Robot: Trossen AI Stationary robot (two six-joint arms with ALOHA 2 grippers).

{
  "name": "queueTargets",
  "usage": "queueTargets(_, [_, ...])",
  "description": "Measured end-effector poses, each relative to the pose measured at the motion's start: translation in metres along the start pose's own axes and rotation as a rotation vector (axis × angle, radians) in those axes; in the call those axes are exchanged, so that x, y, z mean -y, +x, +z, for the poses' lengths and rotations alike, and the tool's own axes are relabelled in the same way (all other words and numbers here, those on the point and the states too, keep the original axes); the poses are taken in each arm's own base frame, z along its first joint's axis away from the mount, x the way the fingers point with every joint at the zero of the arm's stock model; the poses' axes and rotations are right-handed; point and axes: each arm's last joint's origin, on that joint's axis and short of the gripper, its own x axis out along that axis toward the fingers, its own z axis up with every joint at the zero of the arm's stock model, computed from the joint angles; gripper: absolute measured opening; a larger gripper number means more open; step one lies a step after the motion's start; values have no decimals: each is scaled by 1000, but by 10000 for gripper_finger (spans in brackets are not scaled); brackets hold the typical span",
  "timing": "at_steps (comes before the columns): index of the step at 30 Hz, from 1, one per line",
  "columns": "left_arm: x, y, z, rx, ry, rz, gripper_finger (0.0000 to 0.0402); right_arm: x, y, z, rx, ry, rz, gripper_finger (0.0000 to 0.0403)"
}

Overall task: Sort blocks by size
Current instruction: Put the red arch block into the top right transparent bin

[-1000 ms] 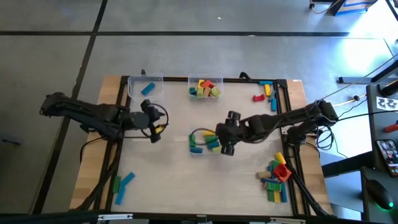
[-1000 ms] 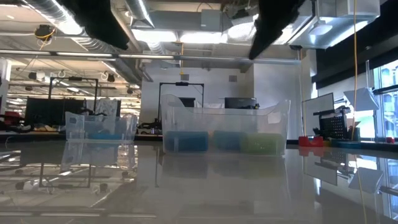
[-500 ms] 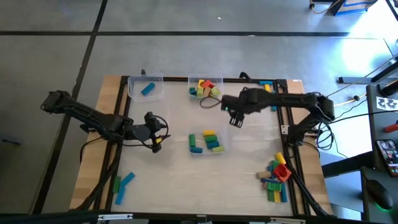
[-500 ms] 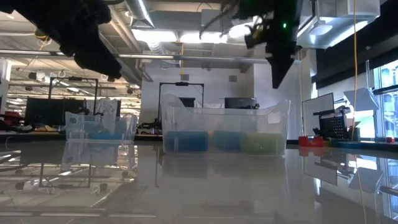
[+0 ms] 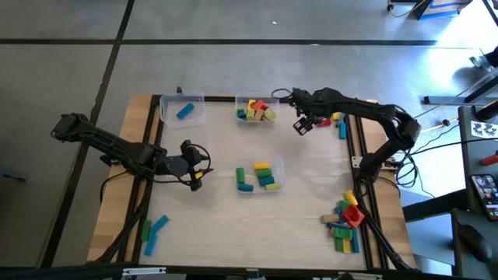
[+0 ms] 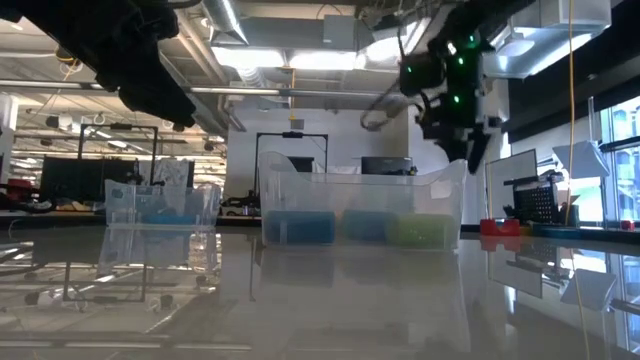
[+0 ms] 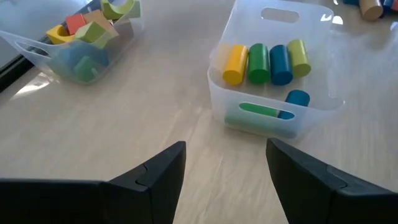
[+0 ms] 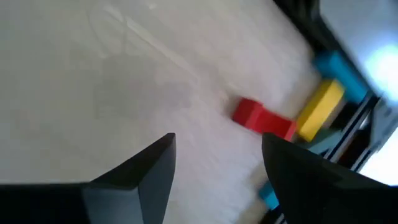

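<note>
Now bring your right end effector (jaws apart, empty) straight down over the small red rectangular block, clear of the neighbouring yellow block, before closing.

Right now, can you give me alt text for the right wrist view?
The open right gripper hangs empty above the pale table, its two dark fingers framing a red block ahead. A yellow block and blue block lie just beyond.

red block, yellow block, blue block
</note>
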Motion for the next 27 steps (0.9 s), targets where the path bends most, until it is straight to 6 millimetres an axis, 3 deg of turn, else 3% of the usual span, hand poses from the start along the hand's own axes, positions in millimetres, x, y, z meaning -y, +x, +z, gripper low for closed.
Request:
queueTargets(6, [0,0,0,0,0,0,218,19,30,-5,-47,193,-9,237])
queueTargets(12, [0,0,0,0,0,0,218,30,54,-8,-15,278,2,237])
queueTargets(27, [0,0,0,-1,0,1,218,49,87,-14,52,408,22,237])
